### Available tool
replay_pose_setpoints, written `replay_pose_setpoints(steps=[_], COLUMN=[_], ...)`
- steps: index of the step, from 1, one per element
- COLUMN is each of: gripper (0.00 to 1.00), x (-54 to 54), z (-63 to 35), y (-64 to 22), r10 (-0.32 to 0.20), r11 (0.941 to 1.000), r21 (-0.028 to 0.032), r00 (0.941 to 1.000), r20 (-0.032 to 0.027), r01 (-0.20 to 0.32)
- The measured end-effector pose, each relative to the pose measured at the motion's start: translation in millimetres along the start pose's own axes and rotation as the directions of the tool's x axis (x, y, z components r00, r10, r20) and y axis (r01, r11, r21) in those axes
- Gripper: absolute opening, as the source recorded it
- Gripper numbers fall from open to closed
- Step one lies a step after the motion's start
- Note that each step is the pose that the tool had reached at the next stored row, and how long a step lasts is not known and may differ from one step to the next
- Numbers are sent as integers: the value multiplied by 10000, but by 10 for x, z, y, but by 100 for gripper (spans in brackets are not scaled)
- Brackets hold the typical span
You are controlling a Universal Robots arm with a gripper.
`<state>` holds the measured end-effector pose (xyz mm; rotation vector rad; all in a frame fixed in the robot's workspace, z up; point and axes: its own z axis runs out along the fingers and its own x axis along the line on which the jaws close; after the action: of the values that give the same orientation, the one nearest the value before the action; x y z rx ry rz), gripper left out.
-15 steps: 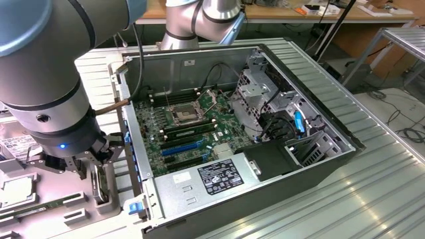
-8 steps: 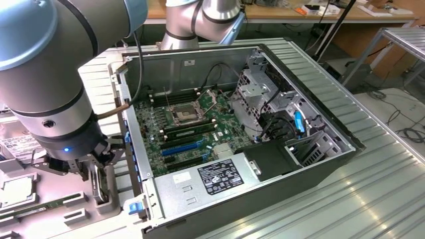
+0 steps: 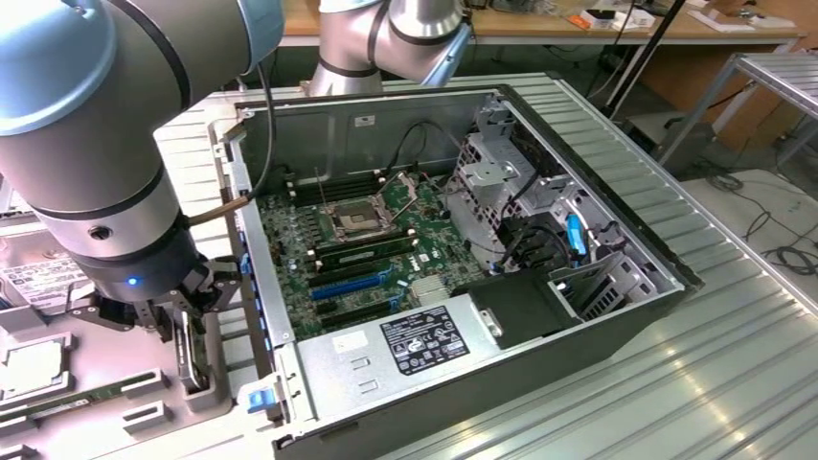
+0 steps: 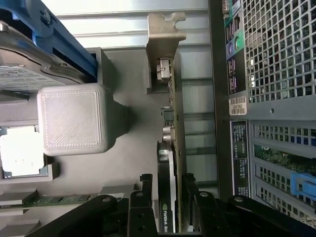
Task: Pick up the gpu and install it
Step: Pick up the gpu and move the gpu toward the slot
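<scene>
- The hand [image 4: 168, 207] is open around the gpu [image 4: 167, 168]. One of its fingers [image 4: 144, 200] lies beside each flat face of the card, and they look to be near one end.
- The gpu stands on its long edge in a gray holder [image 4: 128, 163], seated there and not lifted.
- The card's long axis runs straight away from the hand. Its silver bracket [image 4: 165, 29] is at the far end.
- The holder sits just outside the case [image 4: 266, 74], and the card lies parallel to that grilled wall.
- Inside the case, the blue slot [image 3: 345, 285] on the board runs away from that wall, crosswise to the card.
- In the exterior view, the hand and gpu are to the left of the case.
</scene>
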<state>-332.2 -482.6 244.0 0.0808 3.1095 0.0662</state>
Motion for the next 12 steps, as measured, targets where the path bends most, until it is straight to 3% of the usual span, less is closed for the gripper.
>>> replay_pose_setpoints(steps=[4, 12], gripper=[38, 38], x=[2, 2], z=[3, 4], y=[48, 49], r10=[-1, -1], r11=[10000, 10000], r21=[2, 2], r00=[10000, 10000], r20=[-2, -2], r01=[1, 1])
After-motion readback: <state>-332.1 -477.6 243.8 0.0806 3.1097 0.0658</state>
